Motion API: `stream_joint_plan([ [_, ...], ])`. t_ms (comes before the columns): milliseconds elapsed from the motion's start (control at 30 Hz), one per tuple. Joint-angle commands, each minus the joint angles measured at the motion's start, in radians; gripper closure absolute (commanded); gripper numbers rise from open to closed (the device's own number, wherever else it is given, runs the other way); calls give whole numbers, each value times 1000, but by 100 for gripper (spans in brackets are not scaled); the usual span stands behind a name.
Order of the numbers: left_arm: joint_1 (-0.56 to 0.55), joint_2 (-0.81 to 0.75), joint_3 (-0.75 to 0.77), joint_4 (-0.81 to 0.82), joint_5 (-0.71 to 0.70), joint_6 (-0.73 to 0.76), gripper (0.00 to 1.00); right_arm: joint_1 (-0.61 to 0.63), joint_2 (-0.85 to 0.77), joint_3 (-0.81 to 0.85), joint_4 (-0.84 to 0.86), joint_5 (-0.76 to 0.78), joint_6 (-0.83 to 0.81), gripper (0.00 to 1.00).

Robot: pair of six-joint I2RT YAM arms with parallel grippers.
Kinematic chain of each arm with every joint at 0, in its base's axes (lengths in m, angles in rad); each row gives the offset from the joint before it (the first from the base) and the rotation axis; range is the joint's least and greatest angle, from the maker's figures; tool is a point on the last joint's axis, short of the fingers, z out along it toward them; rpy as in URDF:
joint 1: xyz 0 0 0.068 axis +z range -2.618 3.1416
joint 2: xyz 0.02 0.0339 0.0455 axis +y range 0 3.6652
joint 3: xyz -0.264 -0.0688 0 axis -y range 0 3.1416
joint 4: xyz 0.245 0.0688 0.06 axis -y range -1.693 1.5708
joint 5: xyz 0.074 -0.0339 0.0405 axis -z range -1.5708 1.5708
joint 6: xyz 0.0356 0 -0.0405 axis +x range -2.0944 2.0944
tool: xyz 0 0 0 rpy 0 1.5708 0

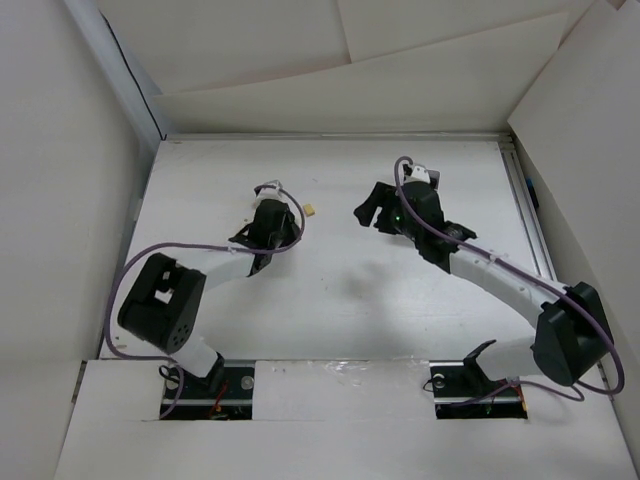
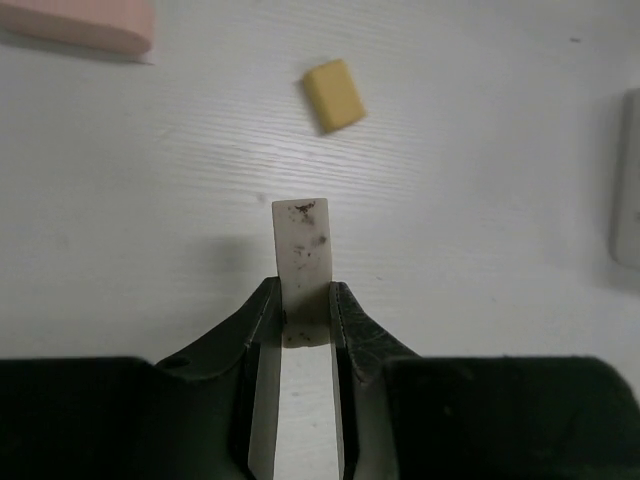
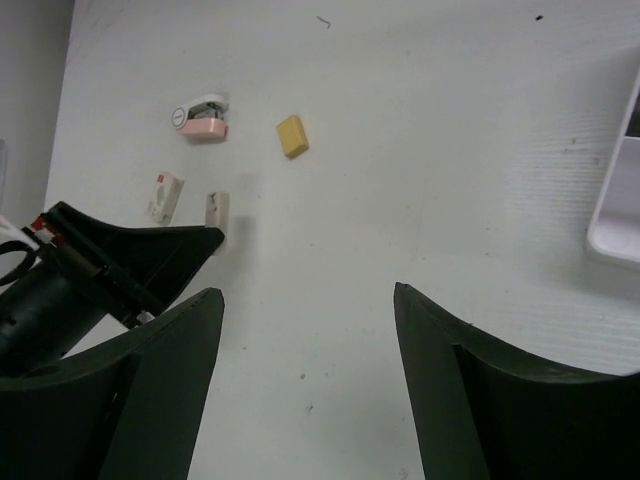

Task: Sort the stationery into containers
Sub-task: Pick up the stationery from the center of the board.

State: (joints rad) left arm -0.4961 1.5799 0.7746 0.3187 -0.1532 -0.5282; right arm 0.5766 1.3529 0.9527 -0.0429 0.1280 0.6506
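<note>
My left gripper (image 2: 304, 300) is shut on a white eraser block (image 2: 301, 245) with dark smudges, held low over the table; it also shows in the right wrist view (image 3: 217, 208). A beige eraser (image 2: 334, 95) lies just ahead of it, also seen in the top view (image 1: 311, 211) and the right wrist view (image 3: 291, 136). My right gripper (image 3: 305, 310) is open and empty above bare table, to the right of the erasers (image 1: 372, 208). The white container (image 3: 620, 190) shows at the right edge of both wrist views. No markers are in view.
A pink item (image 3: 205, 125) with a white and black part lies left of the beige eraser, its pink edge in the left wrist view (image 2: 80, 25). A white eraser with a red label (image 3: 165, 196) lies beside the left gripper (image 1: 272, 215). White walls surround the table.
</note>
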Motion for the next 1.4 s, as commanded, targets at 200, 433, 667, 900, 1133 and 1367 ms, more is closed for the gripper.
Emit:
stream_joint_plan([
  [200, -12, -172, -173, 342, 454, 59, 100, -3, 66, 60, 132, -183, 67, 22],
  [433, -48, -182, -195, 414, 601, 114, 100, 17, 163, 101, 163, -292, 110, 24],
  [667, -98, -204, -195, 415, 583, 148, 100, 17, 198, 110, 172, -272, 129, 33],
  [900, -98, -236, -207, 424, 561, 157, 99, 17, 222, 100, 172, -240, 149, 36],
  [1133, -98, -245, -218, 434, 552, 157, 99, 26, 232, 81, 172, -269, 149, 39],
  [1367, -98, -245, -218, 434, 514, 148, 99, 46, 232, 61, 172, -278, 158, 49],
])
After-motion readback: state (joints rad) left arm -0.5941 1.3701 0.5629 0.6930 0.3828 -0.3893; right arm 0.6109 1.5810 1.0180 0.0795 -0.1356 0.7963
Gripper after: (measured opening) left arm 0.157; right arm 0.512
